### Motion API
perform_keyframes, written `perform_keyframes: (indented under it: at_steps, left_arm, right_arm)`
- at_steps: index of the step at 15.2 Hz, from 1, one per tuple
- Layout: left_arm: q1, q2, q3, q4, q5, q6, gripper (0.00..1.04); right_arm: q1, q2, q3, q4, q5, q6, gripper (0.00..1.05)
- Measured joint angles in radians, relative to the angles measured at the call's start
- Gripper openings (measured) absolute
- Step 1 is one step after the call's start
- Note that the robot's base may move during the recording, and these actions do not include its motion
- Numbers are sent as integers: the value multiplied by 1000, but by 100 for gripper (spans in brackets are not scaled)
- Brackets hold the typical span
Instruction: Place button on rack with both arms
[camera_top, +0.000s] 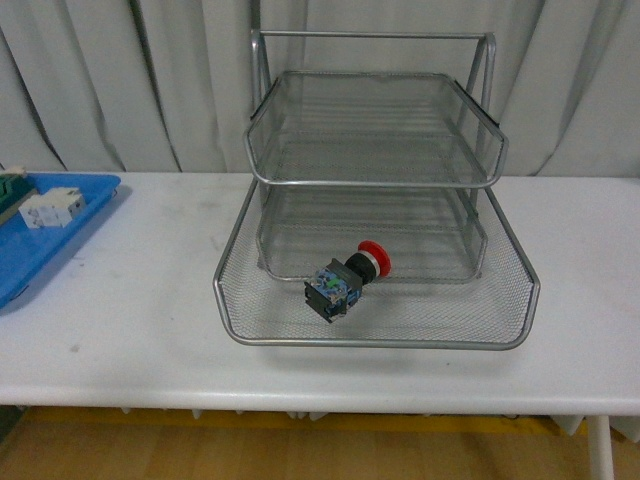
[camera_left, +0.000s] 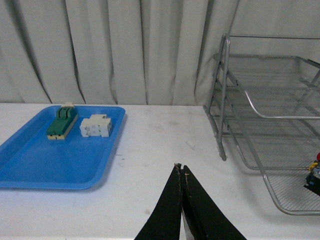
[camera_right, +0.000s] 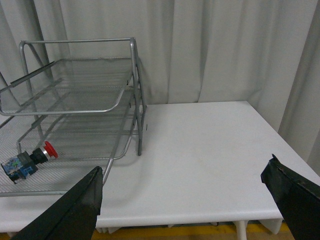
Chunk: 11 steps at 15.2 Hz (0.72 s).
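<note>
Button (camera_right: 27, 160) well apart from right hand (camera_right: 185, 167)

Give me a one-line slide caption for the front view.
Button lying on its side in the bottom tier of the wire rack; blue tray off to the left.

button (camera_top: 348, 279): red cap, black body, blue-green parts
rack (camera_top: 375, 343): silver wire mesh, silver tube frame
tray (camera_top: 40, 262): plain blue, at 9 o'clock
switch block (camera_left: 62, 122): green top, beige base
terminal block (camera_left: 96, 125): white
table (camera_top: 130, 330): white, faint grey scuffs
curtain (camera_top: 180, 80): pale grey, pleated
</note>
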<state>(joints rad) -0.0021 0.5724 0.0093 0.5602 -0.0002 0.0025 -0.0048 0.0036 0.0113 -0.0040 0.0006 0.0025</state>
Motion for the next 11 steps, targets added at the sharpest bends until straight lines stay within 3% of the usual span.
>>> perform_keyframes:
  at_steps: [3,5,11]
  left_arm:
    - [0,-92,0,-86,0,0,2]
    - [0,-240,0,-226,0,0,2]
    - [0,-372,0,-359,0,0,2]
  right_arm:
    - [0,0,0,0,0,0,98]
    - [0,0,0,0,0,0,98]
    - [0,0,0,0,0,0,98]
